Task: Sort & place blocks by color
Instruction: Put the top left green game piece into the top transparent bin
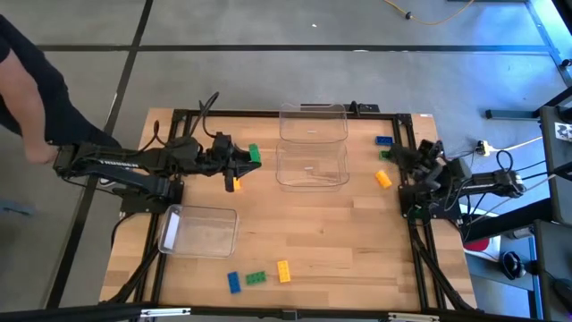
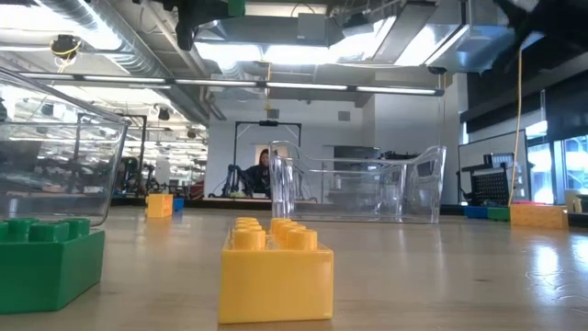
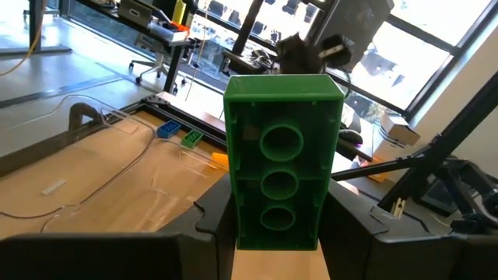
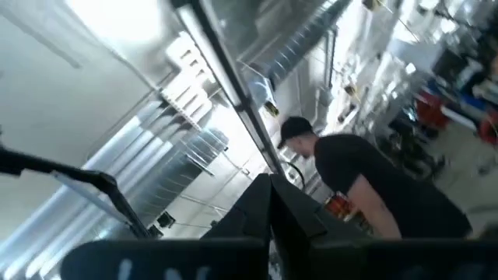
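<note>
**High view: left arm carrying a green block, drop and mis-sort are the risks**

Near edge of the table [image 1: 357, 233], around 6 o'clock: a blue block [image 1: 233, 282], a green block [image 1: 256, 277] and a yellow block [image 1: 283, 271] lie in a row, untouched. One clear bin [image 1: 198, 231] sits at 8 o'clock, two more at 12: the nearer bin [image 1: 311, 165] and the farther bin [image 1: 313, 122].

Left gripper [image 1: 246, 161], about 10 o'clock, jaws clamped on the held green block [image 3: 282, 159]; the wrist view shows it standing upright between the fingers, underside tubes facing the camera. Another yellow block [image 1: 236, 184] lies just beside it on the table.

Right gripper [image 1: 420, 154] is moving at 3 o'clock, jaws together, holding nothing. Near it: an orange-yellow block [image 1: 382, 179], a blue one [image 1: 383, 140] and a small green one [image 1: 384, 155].

Risks:
- The block looks pinched low on its length, so it could pivot or slip on a fast swing.
- Bins are clear with white labels; all look empty, so colour assignment is ambiguous. Wrong bin is easy.
- Releasing from height may bounce the block off a rim.

Writing: pale lettering on the left arm's forearm link, too small to read. White labels on bins, none seen on blocks.
</note>
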`<move>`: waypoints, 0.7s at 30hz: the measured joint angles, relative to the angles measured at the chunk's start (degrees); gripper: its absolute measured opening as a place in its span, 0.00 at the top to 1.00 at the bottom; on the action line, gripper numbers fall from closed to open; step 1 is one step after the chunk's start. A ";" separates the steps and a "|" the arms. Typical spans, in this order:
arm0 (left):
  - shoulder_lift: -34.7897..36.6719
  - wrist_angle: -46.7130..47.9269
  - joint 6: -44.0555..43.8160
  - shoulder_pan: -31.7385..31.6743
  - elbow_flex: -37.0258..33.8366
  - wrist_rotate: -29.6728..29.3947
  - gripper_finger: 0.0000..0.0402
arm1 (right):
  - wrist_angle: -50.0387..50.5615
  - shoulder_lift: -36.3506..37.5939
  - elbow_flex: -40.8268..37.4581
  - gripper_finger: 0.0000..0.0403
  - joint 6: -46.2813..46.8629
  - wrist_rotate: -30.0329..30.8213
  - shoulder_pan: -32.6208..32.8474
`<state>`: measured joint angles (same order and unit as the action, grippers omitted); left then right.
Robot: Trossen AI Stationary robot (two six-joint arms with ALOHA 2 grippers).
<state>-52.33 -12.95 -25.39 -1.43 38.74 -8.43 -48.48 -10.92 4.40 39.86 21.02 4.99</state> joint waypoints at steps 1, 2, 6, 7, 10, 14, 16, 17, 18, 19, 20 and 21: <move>0.00 0.00 0.00 0.00 -0.02 0.00 0.69 | 0.23 -1.82 1.99 0.97 -1.78 -0.67 0.01; 0.00 0.00 0.00 0.00 0.00 0.00 0.69 | 0.71 -4.00 4.27 0.97 -3.28 -1.66 0.02; 0.00 0.00 0.00 0.00 -0.01 0.00 0.69 | 4.61 -14.60 13.62 0.97 -8.77 -5.59 0.02; 0.00 0.00 0.00 0.00 0.00 0.00 0.69 | 5.75 -17.29 16.00 0.97 -10.00 -6.42 0.02; 0.00 -0.02 -0.02 0.00 0.00 0.34 0.69 | 10.53 -24.99 22.52 0.97 -14.37 -8.89 0.02; 0.00 -0.07 -0.10 0.03 0.00 2.10 0.69 | 15.88 -33.70 28.94 0.97 -17.80 -11.72 0.02; 0.00 -0.07 -0.79 0.04 0.00 2.38 0.69 | 15.83 -37.09 31.52 0.97 -17.63 -11.81 0.02; 0.01 -0.07 -1.07 0.04 0.00 2.38 0.69 | 16.14 -38.58 32.67 0.97 -17.58 -11.81 0.02; 0.02 -0.07 -1.11 0.04 0.00 2.36 0.69 | 17.00 -39.94 33.86 0.97 -17.57 -11.83 0.02; 0.01 -0.04 -1.11 0.04 0.00 2.36 0.69 | 18.09 -41.06 34.79 0.97 -17.62 -11.96 0.02; 0.02 -0.04 -1.09 0.04 0.00 2.36 0.69 | 18.61 -41.98 35.49 0.97 -17.69 -12.58 0.02; 0.02 -0.05 -1.11 0.04 0.00 2.36 0.69 | 18.68 -42.86 36.10 0.97 -17.71 -13.60 0.02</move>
<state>-52.31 -13.00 -26.50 -1.39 38.74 -6.07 -29.80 -53.78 40.50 22.15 7.42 5.02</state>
